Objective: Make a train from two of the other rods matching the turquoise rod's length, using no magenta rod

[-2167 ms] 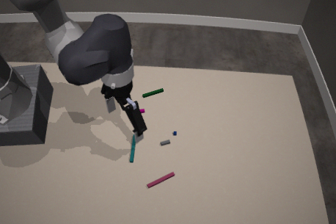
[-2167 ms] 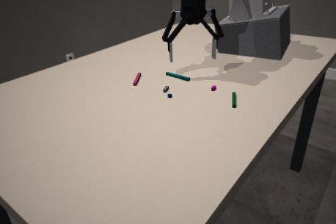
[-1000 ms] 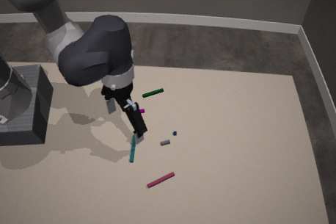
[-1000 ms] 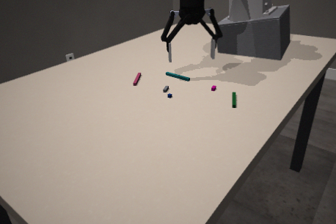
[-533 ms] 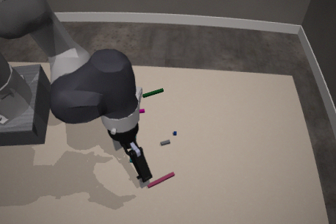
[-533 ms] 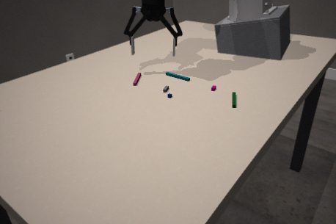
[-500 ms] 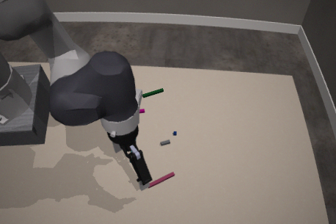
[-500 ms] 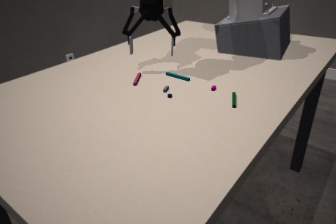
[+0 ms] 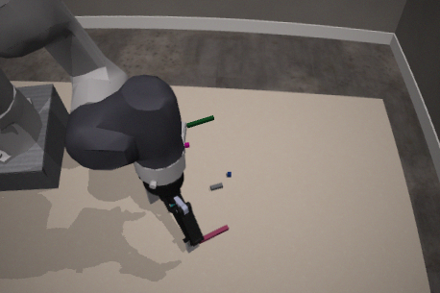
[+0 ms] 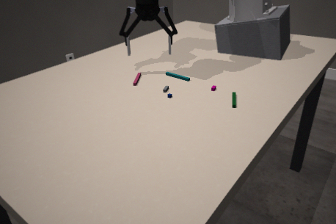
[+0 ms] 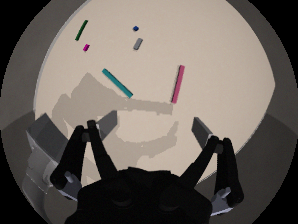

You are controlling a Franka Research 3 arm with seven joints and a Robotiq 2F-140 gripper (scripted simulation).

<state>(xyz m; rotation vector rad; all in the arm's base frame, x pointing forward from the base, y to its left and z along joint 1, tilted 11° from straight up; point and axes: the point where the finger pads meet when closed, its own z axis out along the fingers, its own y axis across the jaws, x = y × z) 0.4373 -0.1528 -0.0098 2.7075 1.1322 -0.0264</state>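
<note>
My gripper (image 10: pixel 149 52) (image 11: pixel 155 120) (image 9: pixel 188 226) is open and empty. It hangs high above the table, above the stretch between the pink rod and the turquoise rod. The pink rod (image 9: pixel 215 232) (image 10: pixel 136 78) (image 11: pixel 177 84) and the turquoise rod (image 10: pixel 177 76) (image 11: pixel 117 83) lie flat and apart. In the top view the gripper hides most of the turquoise rod. The grey rod (image 9: pixel 216 186) (image 10: pixel 166 89) (image 11: pixel 137 44) and the small blue rod (image 9: pixel 229 174) (image 10: pixel 169 95) (image 11: pixel 135 28) lie close together. The magenta rod (image 9: pixel 186 145) (image 10: pixel 213 88) (image 11: pixel 85 47) and the green rod (image 9: pixel 200 121) (image 10: pixel 234 100) (image 11: pixel 81 30) lie farther off. No rods touch.
The rods lie on a beige table (image 10: pixel 110 155) (image 9: pixel 312 203). The robot's grey base block (image 10: pixel 253 34) (image 9: pixel 29 135) stands at one end of the table. The table's edge runs well away from the green rod in the exterior view.
</note>
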